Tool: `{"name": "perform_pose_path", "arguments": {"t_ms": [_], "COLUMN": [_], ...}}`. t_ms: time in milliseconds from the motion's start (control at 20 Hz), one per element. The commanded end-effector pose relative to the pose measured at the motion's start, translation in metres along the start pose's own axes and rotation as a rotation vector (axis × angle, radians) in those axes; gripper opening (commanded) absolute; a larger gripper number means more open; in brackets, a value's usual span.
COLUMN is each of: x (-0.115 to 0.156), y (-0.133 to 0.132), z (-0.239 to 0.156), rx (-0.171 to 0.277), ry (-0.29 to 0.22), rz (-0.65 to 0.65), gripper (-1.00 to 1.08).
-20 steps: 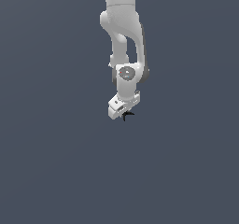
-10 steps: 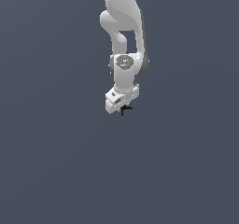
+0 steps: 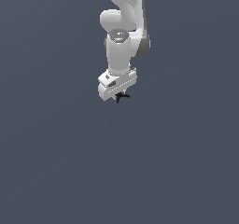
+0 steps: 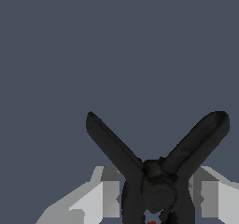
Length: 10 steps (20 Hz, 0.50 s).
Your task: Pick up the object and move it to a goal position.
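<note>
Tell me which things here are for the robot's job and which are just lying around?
For the job:
- the black spiky object, sitting between the end effector's fingers
- the white end effector, closed around the object

Just lying around:
- nothing that shows; both views have only plain dark grey background behind the arm

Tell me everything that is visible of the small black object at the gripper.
The black object is tiny beside the white gripper. It looks matte and dark, with a rounded hub from which thick prongs spread in a V; a small red spot shows near its base. It sits between the two white fingers, which flank it closely on both sides, so the jaws appear shut on it. In the exterior view only its thin prongs poke out below the gripper against plain grey.
</note>
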<state>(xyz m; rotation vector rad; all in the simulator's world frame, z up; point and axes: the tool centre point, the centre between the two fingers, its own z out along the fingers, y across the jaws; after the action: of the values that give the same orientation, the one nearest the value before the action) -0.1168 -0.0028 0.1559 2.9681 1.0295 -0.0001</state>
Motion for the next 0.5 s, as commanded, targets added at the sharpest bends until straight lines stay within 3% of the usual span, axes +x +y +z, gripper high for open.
{"name": "perform_pose_path", "arguments": {"t_ms": [0, 450], "x": [-0.006, -0.028], "y": [0.003, 0.013], "z": [-0.026, -0.115], "rx": [0.001, 0.002], "ry": [0.001, 0.003], "rz": [0.000, -0.001], "gripper": [-1.00, -1.00]}}
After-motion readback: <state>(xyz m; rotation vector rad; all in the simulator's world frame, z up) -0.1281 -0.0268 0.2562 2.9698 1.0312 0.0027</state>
